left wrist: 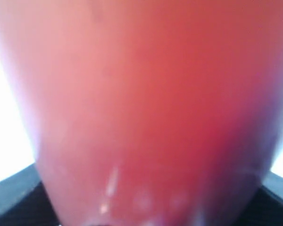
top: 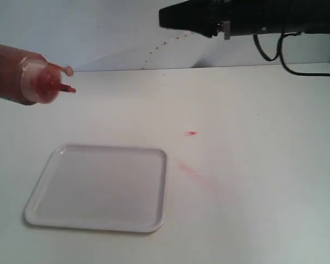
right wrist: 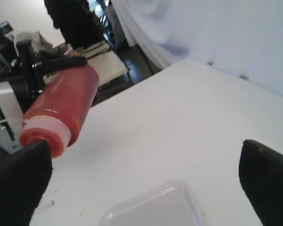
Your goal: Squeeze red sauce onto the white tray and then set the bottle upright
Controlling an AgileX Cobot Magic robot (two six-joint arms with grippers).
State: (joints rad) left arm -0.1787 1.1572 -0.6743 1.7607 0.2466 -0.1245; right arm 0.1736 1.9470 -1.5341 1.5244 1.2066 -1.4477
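Bottle [top: 17, 80] sideways in left fingers [right wrist: 66, 61]; right fingers [right wrist: 19, 186] spread wide.

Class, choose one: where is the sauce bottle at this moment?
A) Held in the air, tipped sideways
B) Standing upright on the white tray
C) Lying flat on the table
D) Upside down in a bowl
A: the bottle is up off the table, tipped sideways and not touching the white tray.

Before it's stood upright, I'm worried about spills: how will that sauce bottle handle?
The bottle looks well filled, so probably hefty for its size. Its round body would likely roll if laid down. The uncapped nozzle may drip, as red specks on the table suggest.
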